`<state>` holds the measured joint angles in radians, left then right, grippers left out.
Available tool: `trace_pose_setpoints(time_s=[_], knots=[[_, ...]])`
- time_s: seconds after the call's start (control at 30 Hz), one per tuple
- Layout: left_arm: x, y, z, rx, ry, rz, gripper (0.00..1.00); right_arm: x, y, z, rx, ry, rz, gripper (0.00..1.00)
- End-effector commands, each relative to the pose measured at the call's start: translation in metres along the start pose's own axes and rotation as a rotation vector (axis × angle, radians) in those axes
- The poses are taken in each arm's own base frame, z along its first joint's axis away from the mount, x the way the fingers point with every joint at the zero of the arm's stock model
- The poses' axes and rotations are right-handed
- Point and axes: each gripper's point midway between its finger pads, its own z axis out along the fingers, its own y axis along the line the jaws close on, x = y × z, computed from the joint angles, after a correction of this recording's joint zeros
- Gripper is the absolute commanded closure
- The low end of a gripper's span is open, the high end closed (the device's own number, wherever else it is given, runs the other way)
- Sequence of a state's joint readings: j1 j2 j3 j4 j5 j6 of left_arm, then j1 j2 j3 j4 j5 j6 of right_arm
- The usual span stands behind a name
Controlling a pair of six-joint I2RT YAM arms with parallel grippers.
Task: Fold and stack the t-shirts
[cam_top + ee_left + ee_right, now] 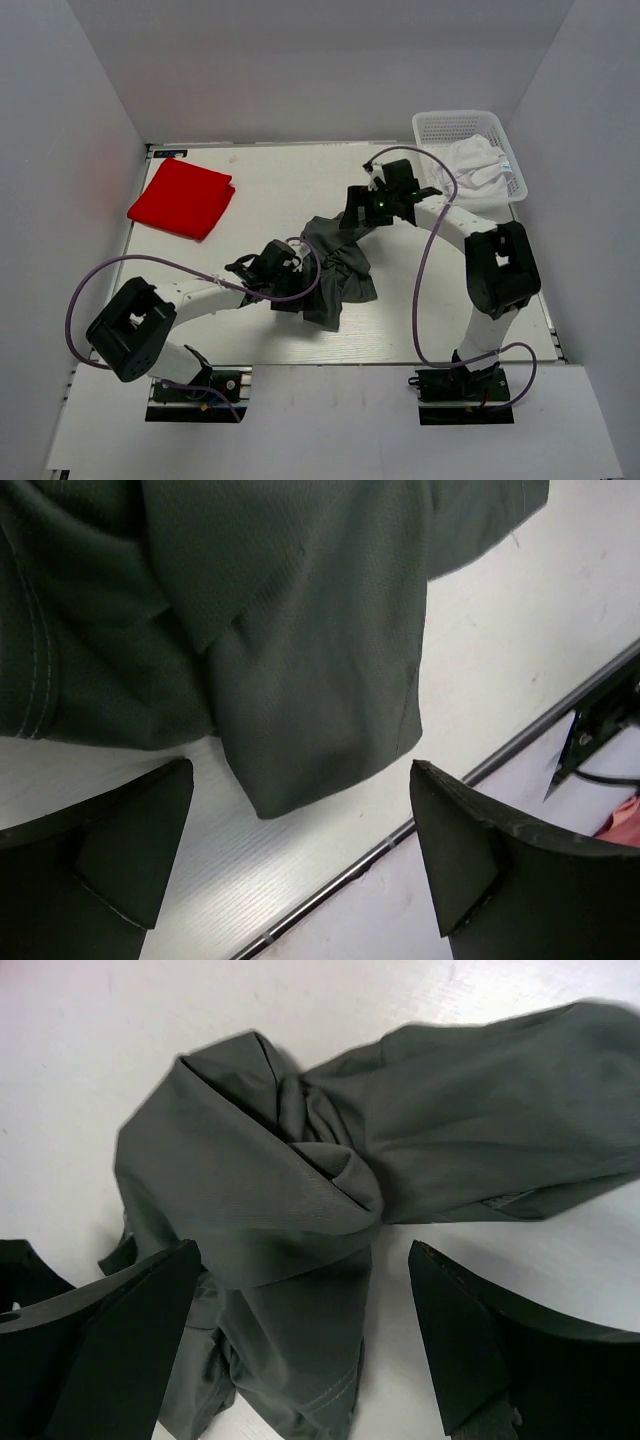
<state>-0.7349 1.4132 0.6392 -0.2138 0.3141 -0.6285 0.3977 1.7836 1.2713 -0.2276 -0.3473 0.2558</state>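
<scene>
From the top view, the dark grey t-shirt (335, 265) lies crumpled near the middle of the tabletop (270, 180), a little toward 5 o'clock. The left pincer (298, 288) reaches in at the heap's 9 o'clock edge. The right pincer (352, 214) hangs over its 12 o'clock end. The red t-shirt (182, 198) lies folded flat at 10 o'clock, well apart from both arms. At 2 o'clock stands a white mesh basket (432, 126) with the white t-shirt (478, 162) bunched inside it.

In the left wrist view, the left pincer (300, 770) has its fingers (140, 830) spread wide and clamps nothing. The dark grey t-shirt (300, 630) fills the frame from 9 to 1 o'clock. One folded corner of it hangs down toward 6 o'clock between the two fingers, clear of both. Bare tabletop (500, 630) shows at 2 o'clock, with its edge strip running toward 4 o'clock.

In the right wrist view, the right pincer (300, 1250) also stands apart and grips nothing. The dark grey t-shirt (300, 1160) lies twisted in a knot-like bunch at the centre. One broad part spreads toward 2 o'clock and a hemmed part trails toward 6 o'clock between the fingers (130, 1330). White tabletop (100, 1040) shows from 10 to 12 o'clock.
</scene>
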Motion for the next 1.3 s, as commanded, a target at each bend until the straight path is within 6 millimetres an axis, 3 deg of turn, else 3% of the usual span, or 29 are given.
trace_pose_setpoints(time_s=[0.0, 0.13, 0.17, 0.27, 0.3, 0.33, 0.37, 0.43, 0.47, 0.57, 0.6, 0.63, 0.67, 0.7, 0.73, 0.8, 0.87, 0.9, 0.93, 1.0, 1.03, 1.13, 1.17, 1.2, 1.23, 1.27], knots=[[-0.006, 0.016, 0.004, -0.122, -0.031, -0.028, 0.00, -0.008, 0.012, 0.019, -0.062, -0.034, -0.025, 0.10], [-0.014, 0.021, 0.012, -0.172, -0.046, -0.023, 0.06, -0.006, 0.009, 0.039, -0.049, -0.022, -0.022, 0.10], [-0.017, 0.019, 0.013, -0.170, -0.048, -0.022, 0.14, -0.005, 0.009, 0.043, -0.046, -0.024, -0.025, 0.12], [-0.013, 0.022, 0.017, -0.201, -0.016, -0.013, 0.46, -0.003, 0.003, 0.050, -0.017, -0.008, -0.007, 0.40], [-0.011, 0.020, 0.017, -0.198, -0.012, -0.005, 0.69, -0.007, 0.004, 0.047, -0.015, -0.023, -0.008, 0.50], [-0.011, 0.024, 0.017, -0.216, -0.012, -0.006, 0.83, -0.003, 0.000, 0.044, 0.008, -0.032, -0.005, 0.69], [-0.011, 0.022, 0.013, -0.212, -0.016, -0.005, 0.97, -0.010, 0.001, 0.042, 0.011, -0.070, -0.023, 0.79], [-0.023, 0.018, 0.005, -0.218, -0.066, 0.003, 1.00, -0.023, 0.007, 0.022, 0.028, -0.143, -0.044, 1.00], [-0.023, 0.020, 0.000, -0.235, -0.074, 0.003, 1.00, -0.020, 0.004, 0.020, 0.040, -0.161, -0.046, 1.00], [-0.056, 0.008, -0.028, -0.251, -0.232, 0.022, 1.00, -0.045, 0.010, -0.013, 0.085, -0.265, -0.062, 1.00], [-0.063, 0.007, -0.037, -0.266, -0.268, 0.023, 1.00, -0.060, 0.016, -0.032, 0.100, -0.322, -0.071, 1.00], [-0.085, 0.000, -0.057, -0.279, -0.368, 0.026, 1.00, -0.071, 0.016, -0.045, 0.132, -0.364, -0.077, 1.00], [-0.095, -0.002, -0.068, -0.294, -0.416, 0.024, 1.00, -0.074, 0.014, -0.055, 0.162, -0.372, -0.075, 1.00], [-0.101, -0.001, -0.080, -0.328, -0.447, 0.030, 1.00, -0.086, 0.004, -0.071, 0.255, -0.437, -0.090, 1.00], [-0.124, -0.005, -0.103, -0.370, -0.547, 0.021, 1.00, -0.094, 0.002, -0.082, 0.291, -0.483, -0.091, 1.00], [-0.152, -0.015, -0.145, -0.415, -0.680, 0.014, 1.00, -0.116, 0.003, -0.119, 0.352, -0.580, -0.106, 1.00], [-0.167, -0.026, -0.173, -0.421, -0.760, 0.007, 1.00, -0.132, 0.010, -0.144, 0.381, -0.645, -0.115, 1.00], [-0.174, -0.035, -0.192, -0.404, -0.809, 0.018, 1.00, -0.146, 0.028, -0.176, 0.363, -0.713, -0.148, 1.00], [-0.185, -0.045, -0.215, -0.395, -0.867, 0.033, 1.00, -0.151, 0.032, -0.189, 0.367, -0.735, -0.179, 1.00], [-0.195, -0.060, -0.244, -0.353, -0.950, 0.053, 1.00, -0.165, 0.052, -0.235, 0.363, -0.827, -0.231, 1.00], [-0.202, -0.073, -0.275, -0.319, -1.033, 0.062, 1.00, -0.172, 0.062, -0.253, 0.357, -0.863, -0.248, 1.00], [-0.209, -0.100, -0.334, -0.229, -1.172, 0.114, 1.00, -0.187, 0.089, -0.320, 0.366, -0.993, -0.324, 1.00], [-0.206, -0.108, -0.358, -0.188, -1.225, 0.123, 1.00, -0.191, 0.103, -0.349, 0.353, -1.048, -0.361, 1.00], [-0.205, -0.123, -0.379, -0.123, -1.260, 0.151, 1.00, -0.193, 0.110, -0.361, 0.341, -1.070, -0.371, 1.00], [-0.202, -0.131, -0.392, -0.098, -1.276, 0.192, 1.00, -0.194, 0.128, -0.392, 0.324, -1.110, -0.414, 1.00], [-0.198, -0.146, -0.411, -0.025, -1.301, 0.229, 1.00, -0.192, 0.135, -0.407, 0.313, -1.129, -0.426, 1.00]])
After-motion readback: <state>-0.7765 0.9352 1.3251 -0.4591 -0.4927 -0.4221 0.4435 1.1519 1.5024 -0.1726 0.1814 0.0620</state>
